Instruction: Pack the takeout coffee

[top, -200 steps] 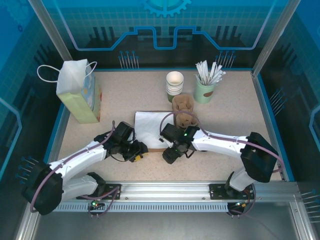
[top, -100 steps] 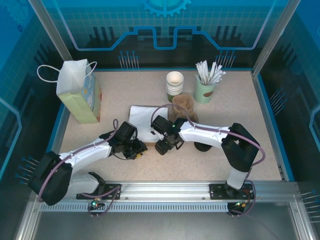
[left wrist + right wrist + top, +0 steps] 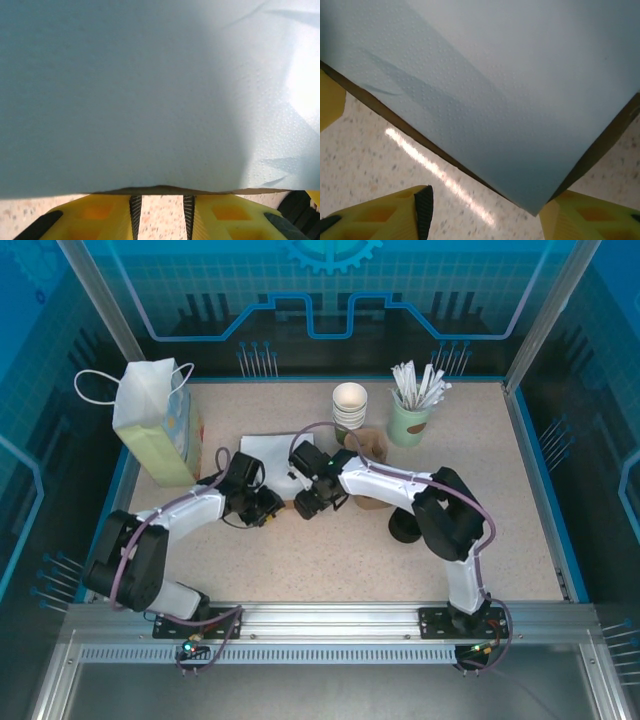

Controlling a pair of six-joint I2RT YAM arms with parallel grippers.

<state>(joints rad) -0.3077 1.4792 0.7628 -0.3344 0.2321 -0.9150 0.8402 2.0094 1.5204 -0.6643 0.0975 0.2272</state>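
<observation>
The takeout coffee (image 3: 349, 403), a paper cup with olive-green sides and a white rim, stands at the back of the table, apart from both grippers. My left gripper (image 3: 268, 508) (image 3: 161, 197) is low over the table with its jaws a little apart. Bare tabletop shows between the pads, and their tips are at the near edge of a flat white napkin (image 3: 265, 452) (image 3: 150, 90). My right gripper (image 3: 306, 504) (image 3: 485, 210) is open wide beside it, with a corner of the napkin (image 3: 520, 75) lying between its fingers. A brown layer shows under the napkin's edge.
A brown pulp cup carrier (image 3: 371, 444) lies just behind the right arm. A mint-green cup of white-wrapped sticks (image 3: 410, 412) stands at the back right. A white and green paper bag (image 3: 155, 425) stands at the left. A dark round thing (image 3: 405, 528) lies under the right arm.
Both grippers have moved away from the near edge and leftward, and the napkin has slid with them toward the bag. Both pairs of jaws narrowed a little early on, then held.
</observation>
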